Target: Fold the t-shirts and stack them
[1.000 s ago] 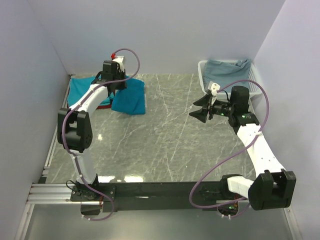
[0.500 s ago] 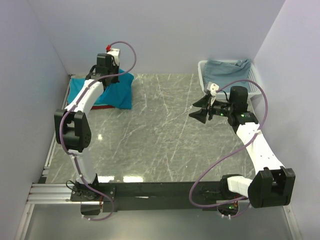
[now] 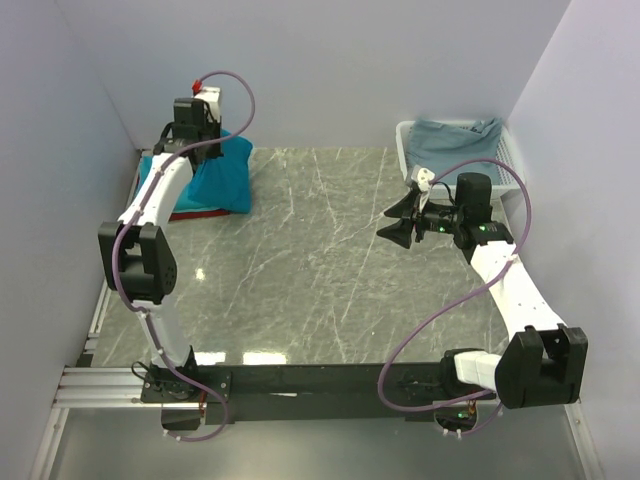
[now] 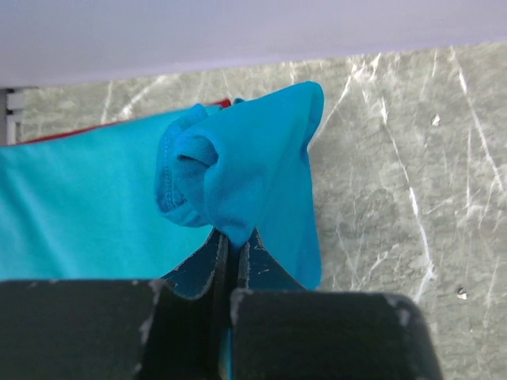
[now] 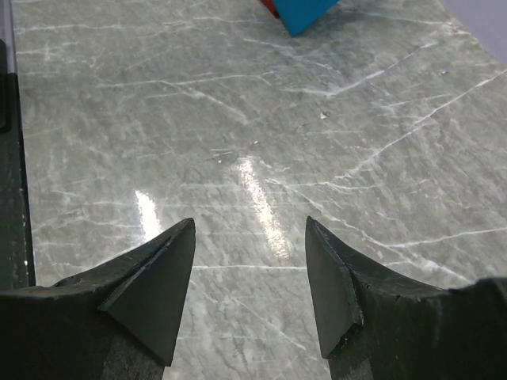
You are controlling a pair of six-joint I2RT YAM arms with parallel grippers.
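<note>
Top view: left tool [image 3: 203, 140] is pinching a teal t-shirt [image 3: 222, 182] that is hanging from it at the far-left worktop [image 3: 330, 260] corner, right tool [image 3: 402, 222] is hovering open mid-right; left wrist: closed jaws are clamping bunched teal cloth beside a flat teal shirt [image 4: 71, 214]; right wrist: fingers [image 5: 154, 289] are gaping wide over the worktop.

- My left gripper [image 3: 203, 142] is at the far left corner, pinched shut on a teal t-shirt [image 3: 222, 180] — the cloth hangs bunched below it.
- Beneath it lie a flat teal layer [image 3: 150, 172] and the edge of a dark red shirt [image 3: 188, 212].
- My right gripper [image 3: 403, 218] hovers over the marble table [image 3: 320, 270], jaws spread, holding nothing.
- The white basket [image 3: 510, 170] at far right holds grey-blue cloth [image 3: 455, 135].
</note>
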